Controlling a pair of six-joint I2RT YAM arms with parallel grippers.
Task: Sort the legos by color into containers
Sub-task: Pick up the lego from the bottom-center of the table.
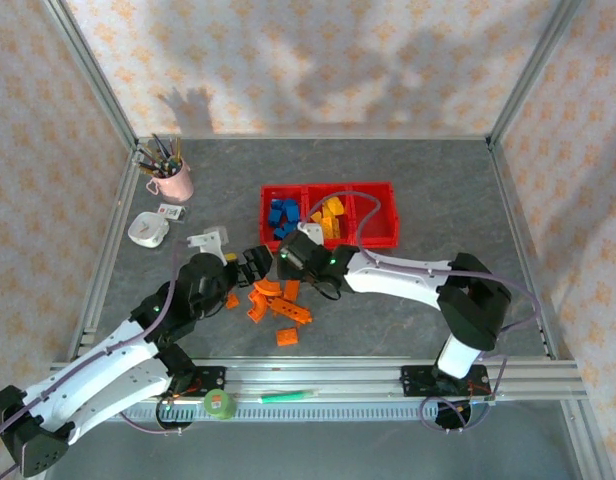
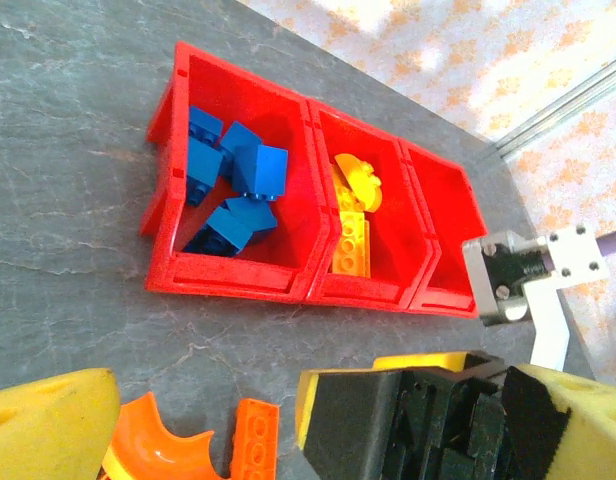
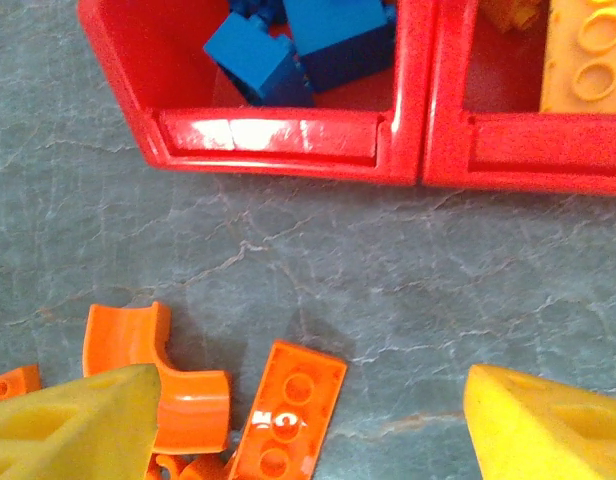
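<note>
1. Top external: the containers [image 1: 378, 240] sit mid-table, with blue bricks [image 1: 282, 216] in the left bin and yellow bricks [image 1: 332, 216] in the middle. The right bin holds no brick yet, presumably kept for orange. The orange legos [image 1: 276, 304] lie loose on the table just in front. The left gripper [image 1: 250, 266] and the right gripper [image 1: 291, 268] hover close together over the pile's far edge.
2. Left wrist: the left gripper's jaws stand apart, gripping nothing, above a curved orange piece [image 2: 158, 445].
3. Right wrist: its yellow fingers [image 3: 78, 425] spread wide and empty. They straddle a flat orange plate [image 3: 288, 415], likely lined up for a pick.
</note>
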